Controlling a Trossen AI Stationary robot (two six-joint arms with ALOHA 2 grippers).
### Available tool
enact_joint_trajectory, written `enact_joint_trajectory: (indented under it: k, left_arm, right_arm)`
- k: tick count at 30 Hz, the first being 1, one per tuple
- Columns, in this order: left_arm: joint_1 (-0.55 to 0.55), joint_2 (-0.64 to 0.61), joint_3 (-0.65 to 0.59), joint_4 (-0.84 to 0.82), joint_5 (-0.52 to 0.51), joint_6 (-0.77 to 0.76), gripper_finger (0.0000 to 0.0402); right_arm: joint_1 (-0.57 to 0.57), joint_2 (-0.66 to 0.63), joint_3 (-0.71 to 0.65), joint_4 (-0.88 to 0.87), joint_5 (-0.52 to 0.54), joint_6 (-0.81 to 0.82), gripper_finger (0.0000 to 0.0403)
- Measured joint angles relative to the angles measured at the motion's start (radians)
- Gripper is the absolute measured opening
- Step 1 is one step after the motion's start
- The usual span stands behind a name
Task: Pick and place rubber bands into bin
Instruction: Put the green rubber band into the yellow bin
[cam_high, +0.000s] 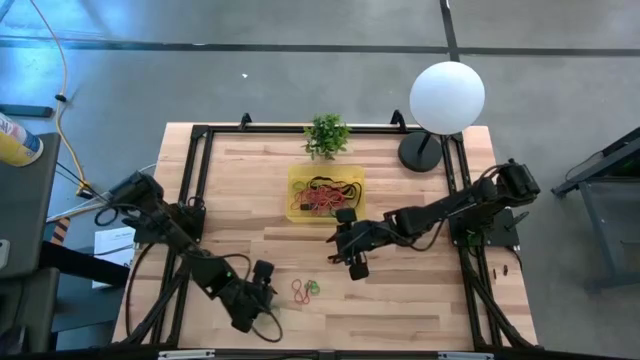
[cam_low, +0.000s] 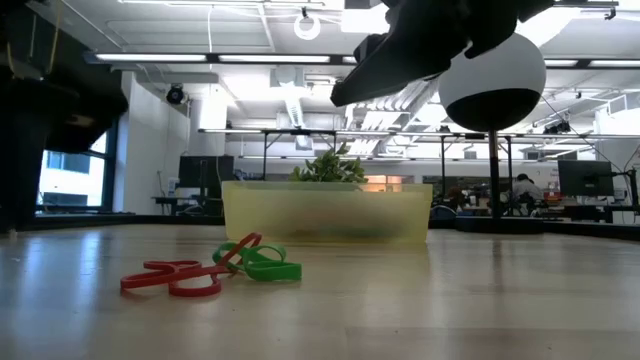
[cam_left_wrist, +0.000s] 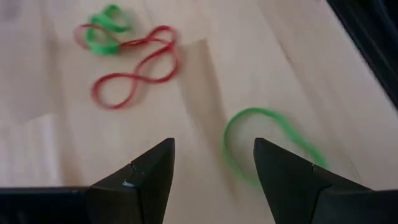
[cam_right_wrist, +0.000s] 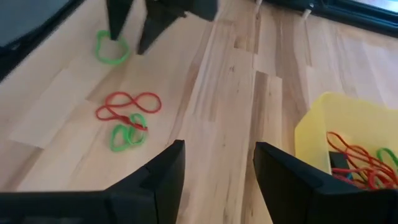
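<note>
Where wooden table (cam_high: 420, 300) ends | grey floor (cam_high: 250, 80) | lamp (cam_high: 447, 97)

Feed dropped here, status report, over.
Left claw open, over loose green band. Right claw open, empty, near bin. Red-green bands remain. Nothing blocking.

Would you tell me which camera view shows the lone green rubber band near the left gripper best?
The left wrist view: the lone green rubber band lies large between the left gripper's open fingers. The right wrist view shows it small; the high and low views do not show it clearly.
</note>
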Motion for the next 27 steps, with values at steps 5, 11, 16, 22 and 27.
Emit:
enact_joint_trajectory:
  k: [5,11,16,22,27]
  left_arm:
    - [0.021,0.058,0.053,-0.004,0.095,0.050,0.0209]
    - [0.033,0.071,0.081,-0.078,0.107,0.051,0.0209]
    - [0.046,0.076,0.086,-0.118,0.127,-0.004,0.0209]
    - [0.065,0.089,0.124,-0.220,0.166,-0.034,0.0209]
    - [0.073,0.131,0.190,-0.297,0.180,-0.003,0.0209]
  right_arm:
    - [0.023,0.000,-0.011,-0.017,0.044,0.016,0.0177]
    - [0.027,0.000,-0.047,-0.007,0.079,0.044,0.0177]
    - [0.027,0.000,-0.084,0.038,0.080,0.061,0.0172]
    - [0.027,0.000,-0.102,0.069,0.088,0.061,0.0173]
    - [0.027,0.000,-0.102,0.072,0.095,0.052,0.0168]
